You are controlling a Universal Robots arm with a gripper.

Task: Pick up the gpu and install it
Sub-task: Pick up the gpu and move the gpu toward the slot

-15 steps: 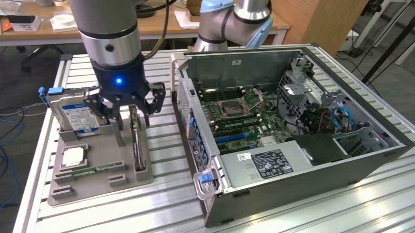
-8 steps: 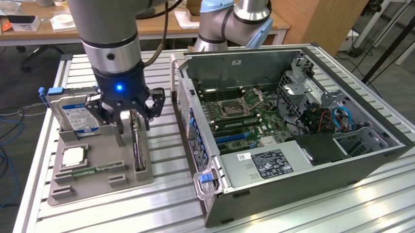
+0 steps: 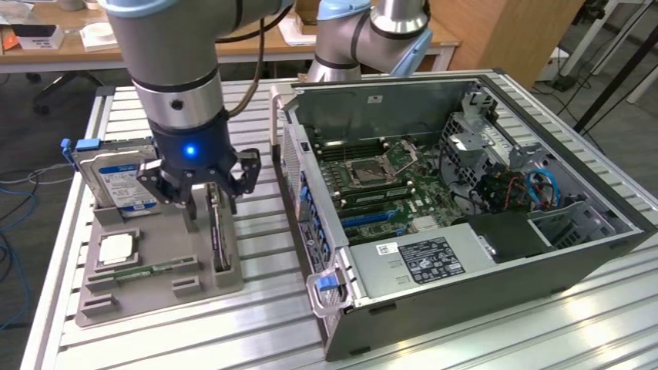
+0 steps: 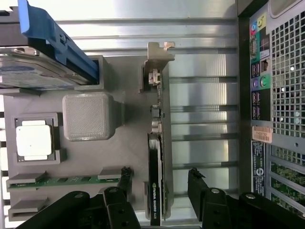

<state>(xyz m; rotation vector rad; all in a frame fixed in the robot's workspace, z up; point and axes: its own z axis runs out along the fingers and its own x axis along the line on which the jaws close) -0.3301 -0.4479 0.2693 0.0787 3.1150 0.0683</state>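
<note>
Two fingers (image 4: 125, 181) stand apart, one on each side of the gpu (image 4: 155, 191) (image 3: 217, 231). A gap shows on both sides, so no contact. My gripper (image 3: 211, 212) hangs low over it, jaws wide.

The gpu stands on edge in a slot of the grey tray (image 3: 154, 289), with its metal bracket (image 4: 158, 55) at the end toward the hard drive (image 3: 119, 181).

Next on the tray:
- a raised block (image 4: 88, 116)
- the cpu (image 4: 33, 140), flat in its recess, and the memory stick (image 4: 62, 180), on edge in its holders
- the hard drive, standing at the far end

The tray sits on the slatted table (image 3: 257, 324). Beyond it, on the exterior view's right, is the open case (image 3: 308, 154), motherboard (image 3: 381, 177) exposed.
</note>
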